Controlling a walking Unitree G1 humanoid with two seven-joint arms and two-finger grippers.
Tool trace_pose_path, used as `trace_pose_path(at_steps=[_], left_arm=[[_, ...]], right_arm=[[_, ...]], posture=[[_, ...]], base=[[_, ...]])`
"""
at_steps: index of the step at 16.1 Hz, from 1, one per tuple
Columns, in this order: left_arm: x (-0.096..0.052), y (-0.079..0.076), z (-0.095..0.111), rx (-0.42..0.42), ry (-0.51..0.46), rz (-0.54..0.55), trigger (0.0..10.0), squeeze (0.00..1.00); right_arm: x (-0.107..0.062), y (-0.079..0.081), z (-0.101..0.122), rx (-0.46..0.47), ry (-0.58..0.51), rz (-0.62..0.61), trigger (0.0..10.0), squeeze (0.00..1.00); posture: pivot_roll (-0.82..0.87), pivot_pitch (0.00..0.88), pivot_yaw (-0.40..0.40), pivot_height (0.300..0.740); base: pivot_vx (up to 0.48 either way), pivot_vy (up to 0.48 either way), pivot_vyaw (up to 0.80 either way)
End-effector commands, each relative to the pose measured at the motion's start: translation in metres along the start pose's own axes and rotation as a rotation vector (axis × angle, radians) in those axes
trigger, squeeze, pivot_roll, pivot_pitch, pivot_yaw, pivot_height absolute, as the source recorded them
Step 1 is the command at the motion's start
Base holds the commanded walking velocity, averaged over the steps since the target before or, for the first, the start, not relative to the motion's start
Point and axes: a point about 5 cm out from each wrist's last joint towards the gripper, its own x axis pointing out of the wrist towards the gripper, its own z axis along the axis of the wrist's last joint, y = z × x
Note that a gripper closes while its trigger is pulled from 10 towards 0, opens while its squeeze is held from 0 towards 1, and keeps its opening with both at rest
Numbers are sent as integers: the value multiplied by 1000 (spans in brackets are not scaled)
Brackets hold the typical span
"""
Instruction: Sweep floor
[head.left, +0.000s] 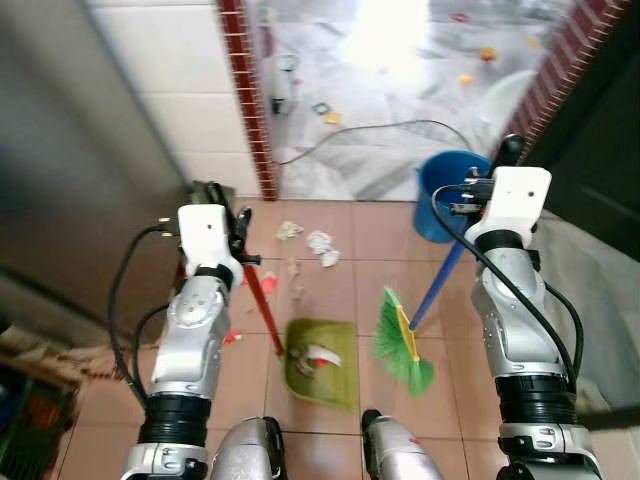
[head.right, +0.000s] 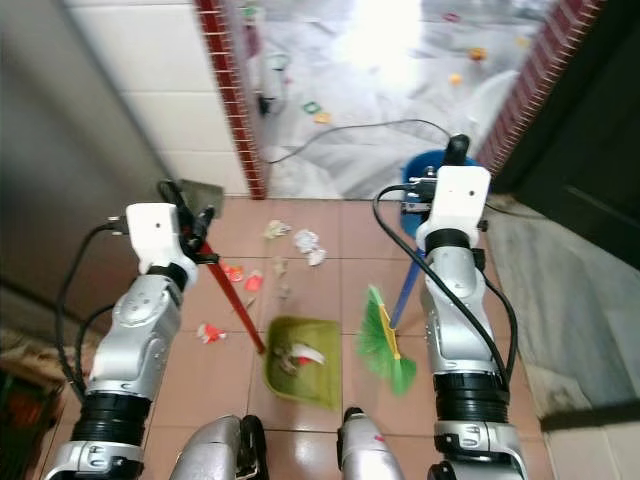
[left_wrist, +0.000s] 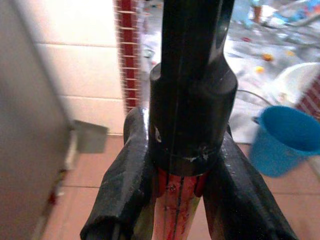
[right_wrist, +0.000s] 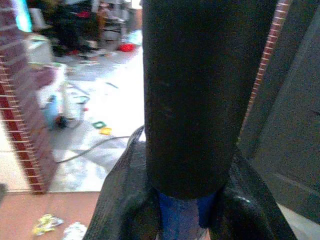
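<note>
In the lower middle of the frame a green dustpan (head.left: 322, 360) lies on the tiled floor (head.left: 330, 440), with a few scraps of litter inside it. Its red handle (head.left: 262, 305) rises toward the upper left, and the left gripper (left_wrist: 186, 200) is clenched around it; in the left wrist view both black fingers (left_wrist: 122, 185) press on the red shaft just under its black end cap. To the right of the dustpan stands the broom (head.left: 402, 342), its green bristles touching the floor just beside the pan. The blue broom handle (head.left: 440, 285) goes up to the right, and the right gripper (right_wrist: 187, 210) is grasping it below its black cap. Crumpled paper scraps (head.left: 322, 247) lie on the tiles above the dustpan, near the middle of the frame. A blue bucket (head.left: 448, 192) stands in the upper right, behind the right arm. A grey cable (head.left: 380, 130) runs across the marble floor at the top.
</note>
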Motion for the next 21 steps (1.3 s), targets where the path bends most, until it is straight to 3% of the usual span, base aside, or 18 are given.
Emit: trace_pose_path(at_steps=[1,9,13,21], left_arm=[[-2,-2,12,-7,-47,-23,10000,0],[-2,-1,11,-20,-41,-26,10000,0],[-2,0,12,-21,-42,-22,10000,0],[-2,1,11,-14,-41,-17,10000,0]], right_arm=[[0,-3,-3,-11,10,-12,10000,0],[4,3,-2,5,8,-12,10000,0],[2,0,-5,0,14,-14,10000,0],[0,0,-7,-11,21,2,10000,0]], posture=[[-86,117,63,740],[-86,109,59,740],[-88,111,64,740],[-91,115,64,740]], base=[[0,0,-800],[0,0,-800],[0,-349,-728],[0,-347,0]])
